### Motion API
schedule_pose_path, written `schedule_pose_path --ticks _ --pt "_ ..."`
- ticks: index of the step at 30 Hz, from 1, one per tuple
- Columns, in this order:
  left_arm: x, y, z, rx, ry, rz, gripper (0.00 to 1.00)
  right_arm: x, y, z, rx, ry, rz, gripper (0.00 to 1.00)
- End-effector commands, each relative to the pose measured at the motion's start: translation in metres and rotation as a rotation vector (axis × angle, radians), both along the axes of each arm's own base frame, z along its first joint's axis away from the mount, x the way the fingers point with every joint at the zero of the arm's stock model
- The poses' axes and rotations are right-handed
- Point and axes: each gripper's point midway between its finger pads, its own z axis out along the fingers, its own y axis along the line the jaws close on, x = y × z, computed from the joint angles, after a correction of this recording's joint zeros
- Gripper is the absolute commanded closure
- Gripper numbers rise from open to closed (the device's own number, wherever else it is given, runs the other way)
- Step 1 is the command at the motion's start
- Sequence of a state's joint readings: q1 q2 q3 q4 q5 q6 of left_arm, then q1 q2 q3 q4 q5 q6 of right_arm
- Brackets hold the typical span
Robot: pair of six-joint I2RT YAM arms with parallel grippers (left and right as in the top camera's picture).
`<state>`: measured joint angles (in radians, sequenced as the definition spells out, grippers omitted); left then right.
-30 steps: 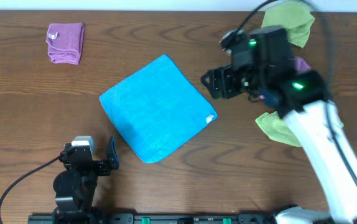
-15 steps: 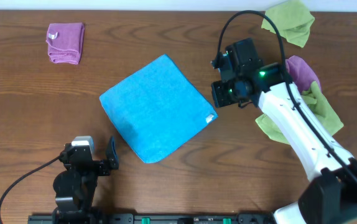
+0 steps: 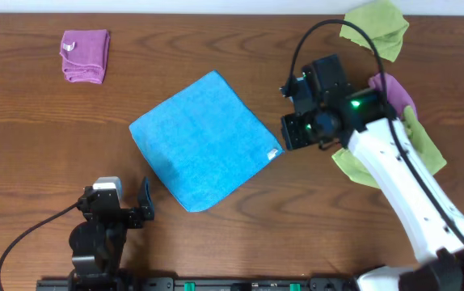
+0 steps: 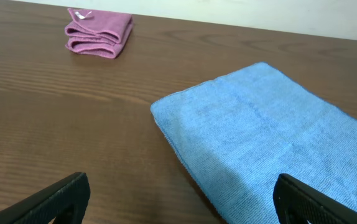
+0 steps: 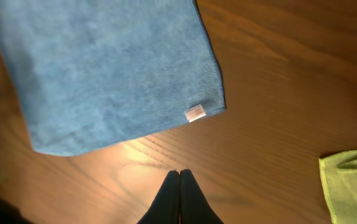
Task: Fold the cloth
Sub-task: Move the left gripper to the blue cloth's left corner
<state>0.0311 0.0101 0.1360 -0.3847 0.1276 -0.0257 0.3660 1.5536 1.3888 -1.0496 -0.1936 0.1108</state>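
The sky-blue cloth lies flat on the table as a tilted square, its small white tag at the right corner. In the right wrist view the cloth fills the upper left, with the tag near its corner. My right gripper hangs just right of that corner, over bare wood. Its fingers are pressed together with nothing between them. Near the front edge, my left gripper rests open, with the cloth ahead of it and to its right.
A folded purple cloth lies at the back left. Lime-green cloths and another purple cloth are bunched at the right, under and beside my right arm. One green corner shows near the right gripper.
My right gripper has shut with nothing in it. The right arm shifted slightly right and toward the front. The cloth and the left arm have not moved.
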Motion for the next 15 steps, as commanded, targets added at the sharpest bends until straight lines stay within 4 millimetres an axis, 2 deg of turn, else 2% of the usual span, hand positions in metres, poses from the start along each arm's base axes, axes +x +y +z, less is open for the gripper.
schedule_pose_path --ticks 1,4,6,15 --pt "-0.001 -0.009 -0.009 -0.084 0.021 -0.024 0.05 -0.007 0.003 0.008 0.016 -0.016 0.034 0.99" --pt "-0.010 -0.051 -0.005 -0.527 0.105 -0.126 0.05 -0.011 0.001 0.011 0.014 -0.016 0.033 0.99" --pt "-0.019 -0.074 -0.001 -0.694 0.171 -0.210 0.05 -0.011 0.001 0.013 0.017 -0.022 0.033 0.99" --pt "-0.019 -0.078 0.006 -0.745 0.167 -0.230 0.05 -0.007 0.003 0.017 0.029 -0.047 0.034 0.99"
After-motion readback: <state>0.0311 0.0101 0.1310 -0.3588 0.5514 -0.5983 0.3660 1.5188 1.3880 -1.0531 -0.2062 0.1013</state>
